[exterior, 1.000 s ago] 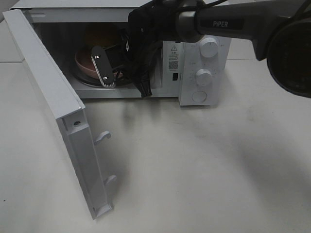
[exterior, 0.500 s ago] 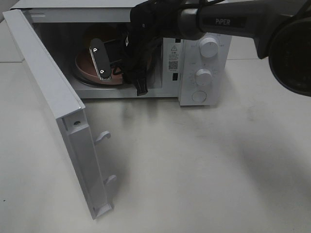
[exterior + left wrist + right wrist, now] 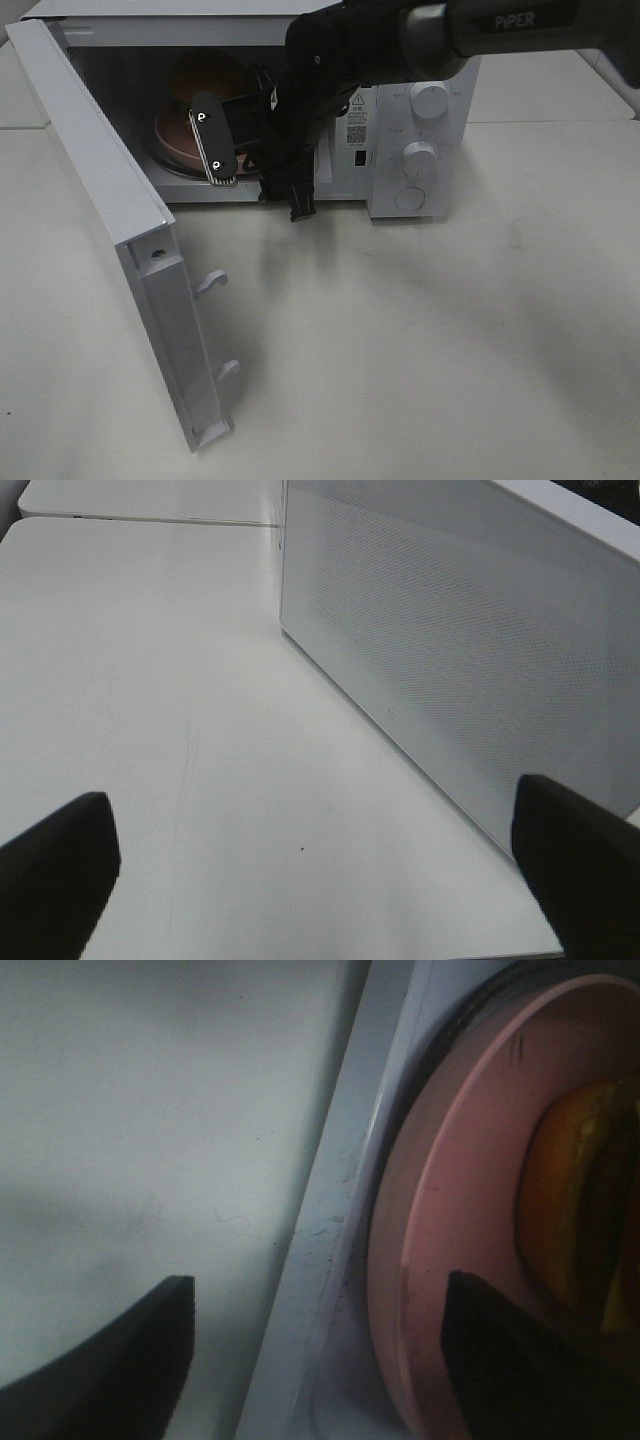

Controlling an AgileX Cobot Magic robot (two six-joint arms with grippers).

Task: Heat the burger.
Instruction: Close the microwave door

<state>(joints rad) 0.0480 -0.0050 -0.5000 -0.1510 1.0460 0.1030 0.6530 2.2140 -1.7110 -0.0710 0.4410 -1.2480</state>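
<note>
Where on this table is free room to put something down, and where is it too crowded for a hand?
Free: the wide table in front of the microwave, to the right of its open door in the high view. Crowded: the microwave's opening, where the right gripper stands open before the pink plate with the burger.

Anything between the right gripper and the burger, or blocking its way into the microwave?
Nothing visible. The burger sits on the pink plate, already inside the microwave, door wide open. The right gripper hangs at the opening, fingers apart, one over the plate's rim, nothing between.
</note>
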